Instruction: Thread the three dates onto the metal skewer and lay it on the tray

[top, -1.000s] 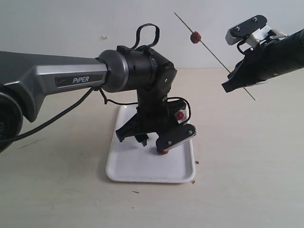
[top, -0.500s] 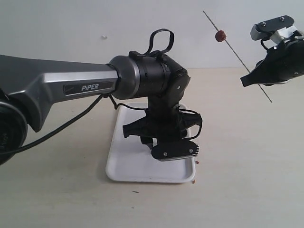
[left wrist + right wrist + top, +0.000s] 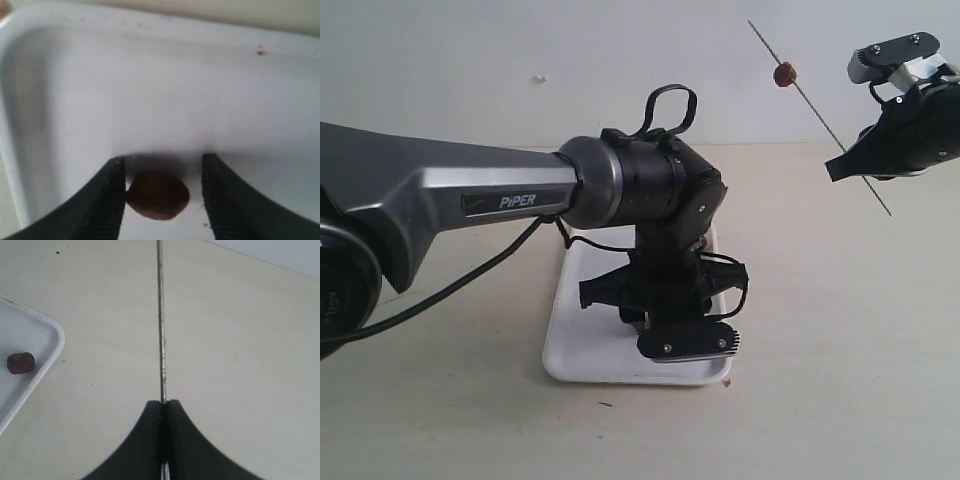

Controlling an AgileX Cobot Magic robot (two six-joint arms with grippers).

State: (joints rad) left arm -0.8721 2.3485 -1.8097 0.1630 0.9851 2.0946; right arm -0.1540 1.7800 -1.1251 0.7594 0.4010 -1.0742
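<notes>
Low over the white tray [image 3: 572,352], the left tool [image 3: 163,159] stands open, jaws spread wider than the one date [image 3: 157,195] between them. Up and right of the tray, above the table [image 3: 840,350], the right tool [image 3: 162,405] is clamped on the metal skewer [image 3: 160,315], which carries a threaded date [image 3: 784,74]. A third date [image 3: 21,363] lies on the tray.

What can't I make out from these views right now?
- Exterior view: left arm hides most of the tray and whatever lies on it.
- Left wrist view: blurred; whether the jaws touch the date is unclear.
- Right wrist view: skewer runs off the top edge, tip unseen.
</notes>
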